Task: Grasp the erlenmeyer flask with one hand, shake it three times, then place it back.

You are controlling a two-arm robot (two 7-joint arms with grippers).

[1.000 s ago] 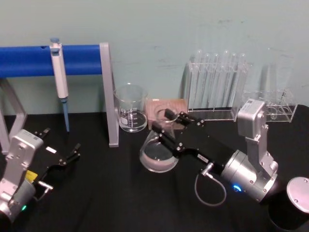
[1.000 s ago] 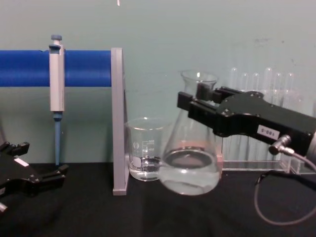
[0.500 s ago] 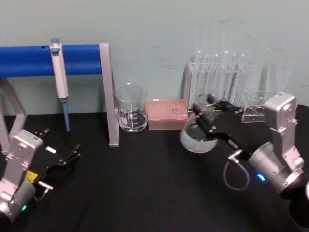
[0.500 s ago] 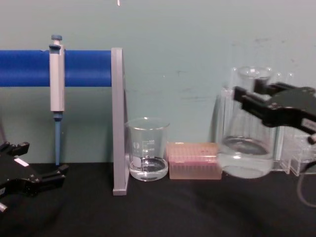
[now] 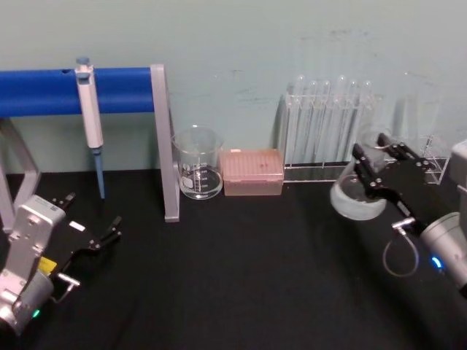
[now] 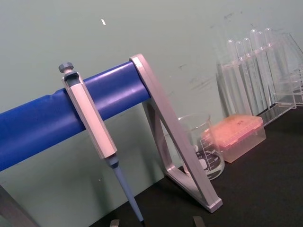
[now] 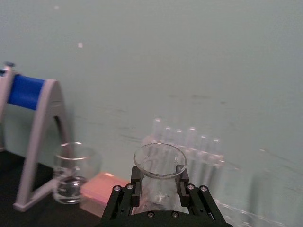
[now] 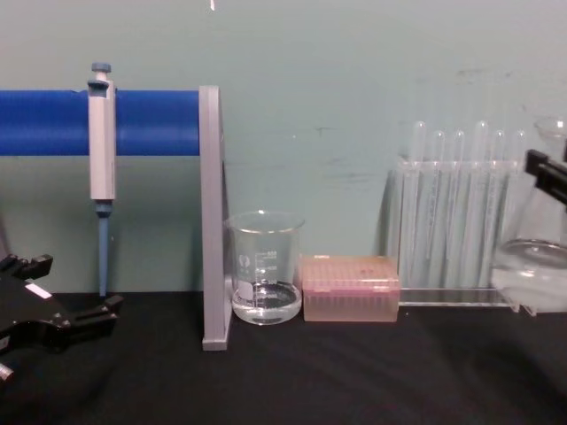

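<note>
The left hand (image 5: 93,210) is black, with two thin fingers (image 8: 89,316) and a small white label (image 8: 37,289) on its body. Behind this hand sits a boxy silver-grey wrist housing (image 5: 33,227) that carries a yellow sticker (image 5: 45,265), a silver plug (image 5: 66,279) and a small green light (image 5: 34,314). The right hand (image 7: 159,177) is black too, and its two finger blocks are fastened with small silver screws (image 7: 128,187). Behind that hand a silver connector (image 5: 400,225) feeds a thin grey cable loop (image 5: 398,257), and the rounded silver wrist (image 5: 451,246) shows a blue light (image 5: 435,261).
</note>
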